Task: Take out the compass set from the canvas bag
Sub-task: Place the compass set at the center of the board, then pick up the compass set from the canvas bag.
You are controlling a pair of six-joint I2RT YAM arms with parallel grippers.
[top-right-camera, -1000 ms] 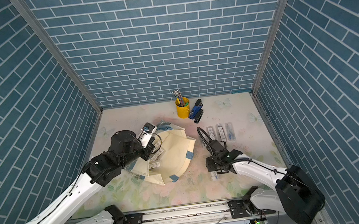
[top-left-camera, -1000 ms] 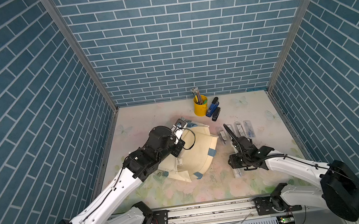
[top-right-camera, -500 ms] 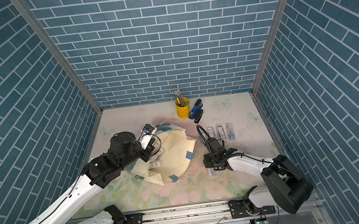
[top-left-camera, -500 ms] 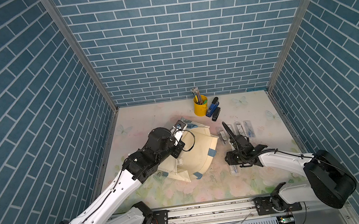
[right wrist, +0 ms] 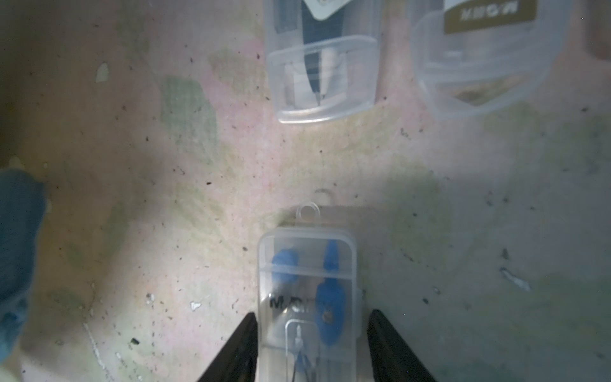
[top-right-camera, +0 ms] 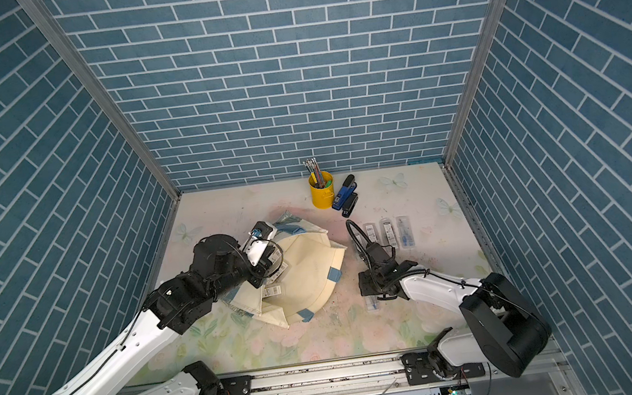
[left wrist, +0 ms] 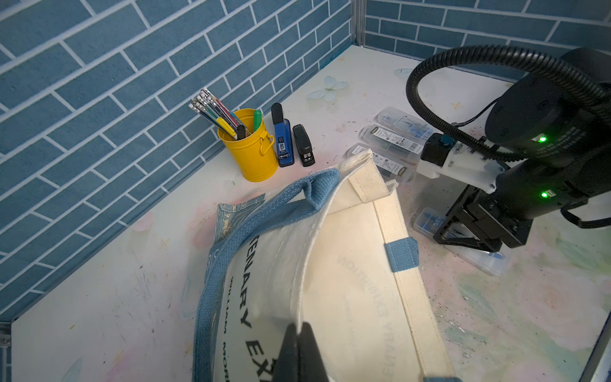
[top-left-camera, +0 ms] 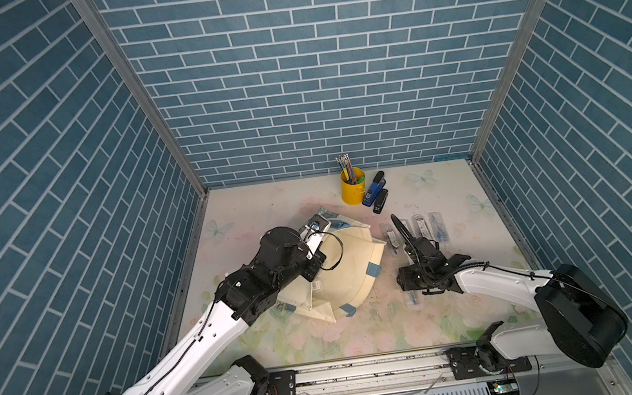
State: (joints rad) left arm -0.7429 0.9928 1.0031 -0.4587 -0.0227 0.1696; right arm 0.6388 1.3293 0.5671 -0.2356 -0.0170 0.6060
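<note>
The cream canvas bag (top-left-camera: 346, 272) (top-right-camera: 310, 277) lies on its side at mid-table with its mouth held up. My left gripper (left wrist: 299, 334) is shut on the bag's upper rim (left wrist: 310, 264). To the right of the bag, a clear compass set case (right wrist: 307, 261) with blue parts inside lies flat on the table (top-left-camera: 412, 298) (top-right-camera: 371, 304). My right gripper (right wrist: 312, 325) straddles it, open, with a gap showing at one finger (right wrist: 380, 334). The bag's inside looks empty in the left wrist view.
Several more clear compass cases (top-left-camera: 419, 231) (top-right-camera: 388, 232) lie in a row behind the right gripper. A yellow pencil cup (top-left-camera: 353, 193) and two staplers (top-left-camera: 376, 197) stand near the back wall. Brick walls close in three sides.
The right gripper's jaws have parted wider around the case on the table. The left arm and the bag have not moved.
</note>
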